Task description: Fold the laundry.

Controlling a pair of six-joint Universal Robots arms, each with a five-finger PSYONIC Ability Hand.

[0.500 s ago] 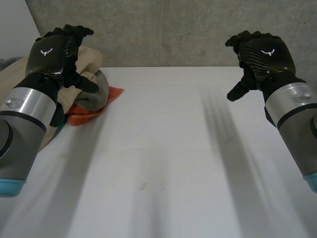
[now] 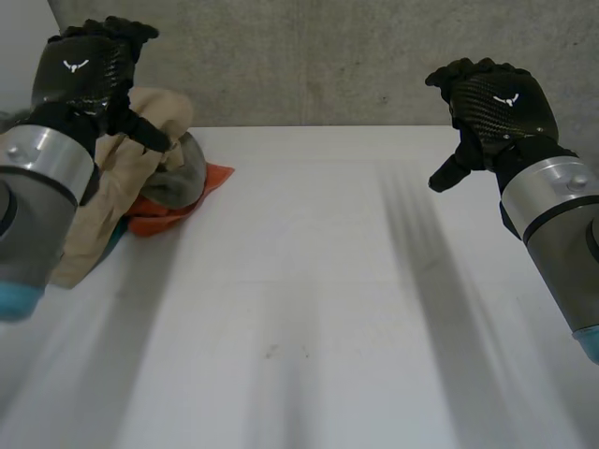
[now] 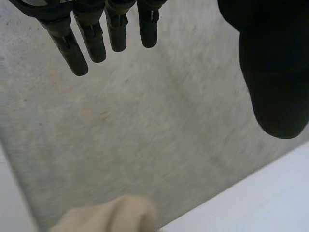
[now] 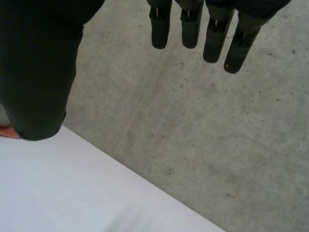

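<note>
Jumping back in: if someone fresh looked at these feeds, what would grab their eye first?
First, the crumpled laundry pile in beige, grey and orange, heaped at the far left of the white table. Next, the two black hands, raised with straight fingers and holding nothing: the left hand just over the pile, the right hand above the table's far right.

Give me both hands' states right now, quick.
Left hand: open, holding nothing.
Right hand: open, holding nothing.
</note>
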